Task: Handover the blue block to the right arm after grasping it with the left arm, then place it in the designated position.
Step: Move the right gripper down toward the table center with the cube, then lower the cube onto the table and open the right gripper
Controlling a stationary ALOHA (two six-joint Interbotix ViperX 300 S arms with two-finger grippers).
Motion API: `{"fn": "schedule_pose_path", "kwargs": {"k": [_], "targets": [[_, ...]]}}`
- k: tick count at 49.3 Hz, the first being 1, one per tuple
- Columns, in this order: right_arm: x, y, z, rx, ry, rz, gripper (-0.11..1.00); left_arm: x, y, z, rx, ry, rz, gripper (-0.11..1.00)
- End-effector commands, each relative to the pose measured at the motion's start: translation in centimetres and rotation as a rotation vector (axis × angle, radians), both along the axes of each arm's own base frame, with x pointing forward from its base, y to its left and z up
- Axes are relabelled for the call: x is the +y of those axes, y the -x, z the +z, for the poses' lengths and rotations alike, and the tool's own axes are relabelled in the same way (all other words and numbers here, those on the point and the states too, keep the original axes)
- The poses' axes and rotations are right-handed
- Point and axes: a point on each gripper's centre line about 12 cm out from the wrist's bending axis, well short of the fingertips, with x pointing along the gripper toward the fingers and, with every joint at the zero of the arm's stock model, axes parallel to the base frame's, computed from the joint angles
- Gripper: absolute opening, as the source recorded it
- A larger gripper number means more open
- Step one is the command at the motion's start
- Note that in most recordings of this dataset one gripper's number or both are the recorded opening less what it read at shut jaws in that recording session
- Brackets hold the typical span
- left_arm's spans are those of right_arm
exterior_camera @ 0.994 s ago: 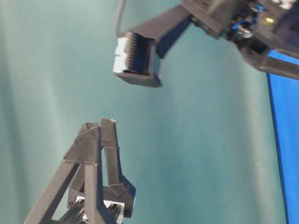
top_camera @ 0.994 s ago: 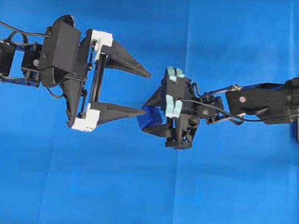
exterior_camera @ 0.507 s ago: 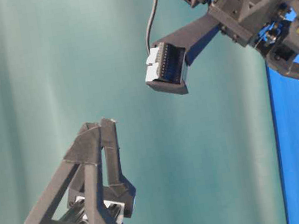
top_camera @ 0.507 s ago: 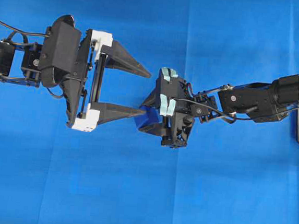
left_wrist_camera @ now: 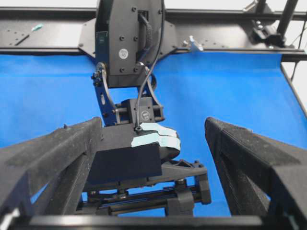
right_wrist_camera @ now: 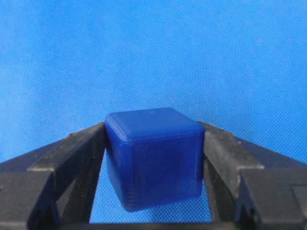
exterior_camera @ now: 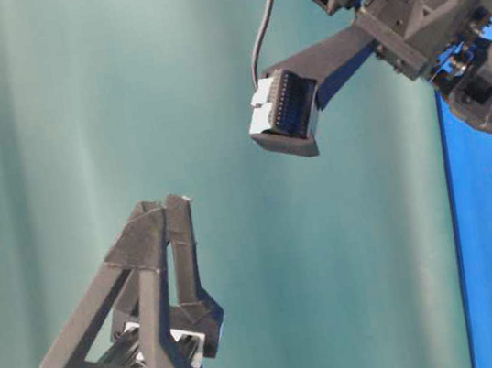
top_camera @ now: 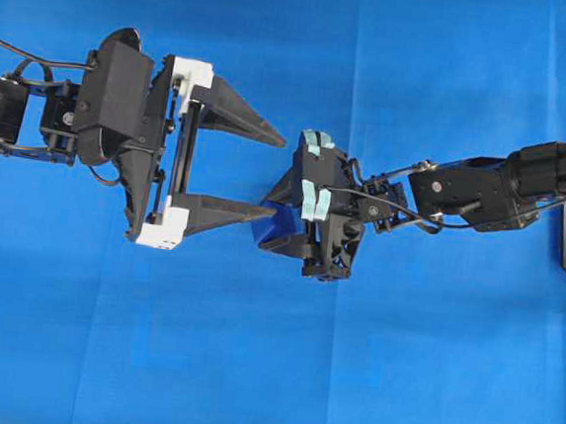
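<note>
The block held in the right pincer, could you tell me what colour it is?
Dark blue block, darker than the cloth; the right wrist view shows it best.

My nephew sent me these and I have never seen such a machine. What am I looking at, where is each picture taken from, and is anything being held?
These are two robot arms over a blue cloth. One picture looks straight down, one looks from table height, and two come from cameras on the arms' wrists. The left gripper, with white brackets, has its jaws wide open and empty. The right gripper, with pale green tape, has its jaws closed on a small blue block; its own wrist camera shows this best. Nothing else shows lying on the cloth.
</note>
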Motion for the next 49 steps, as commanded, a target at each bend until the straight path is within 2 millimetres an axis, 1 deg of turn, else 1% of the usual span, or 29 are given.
{"fn": "schedule_pose_path", "kwargs": {"k": [1,7,9,14,16,23,34,41,49], "targets": [[0.0,-0.4,0.8,-0.026,-0.003,-0.002,0.52,0.0,0.1,1.7,-0.049,0.0,-0.001,0.92],[-0.1,-0.5,0.9,-0.018,-0.005,-0.015,0.52,0.1,0.1,1.7,-0.049,0.0,0.001,0.92],[-0.2,-0.5,0.9,-0.016,-0.006,-0.019,0.6,0.0,0.1,1.7,-0.049,0.0,-0.001,0.92],[-0.2,-0.5,1.2,-0.019,-0.006,-0.024,0.88,0.0,0.1,1.7,-0.051,-0.002,-0.001,0.92],[-0.3,-0.5,1.4,-0.023,-0.005,-0.027,0.92,0.0,0.1,1.7,-0.051,-0.005,-0.001,0.92],[-0.3,-0.3,2.5,-0.036,0.002,-0.031,0.86,0.0,0.1,1.7,-0.052,-0.017,-0.003,0.92],[-0.1,0.7,5.4,-0.037,0.033,-0.042,0.87,0.0,0.1,1.9,-0.056,-0.017,-0.003,0.92],[0.2,1.8,8.4,-0.047,0.064,-0.055,0.87,0.0,0.1,1.9,-0.058,-0.017,-0.003,0.92],[0.7,3.7,12.8,-0.094,0.089,-0.065,0.86,0.0,0.1,1.9,-0.058,-0.015,-0.003,0.92]]}}
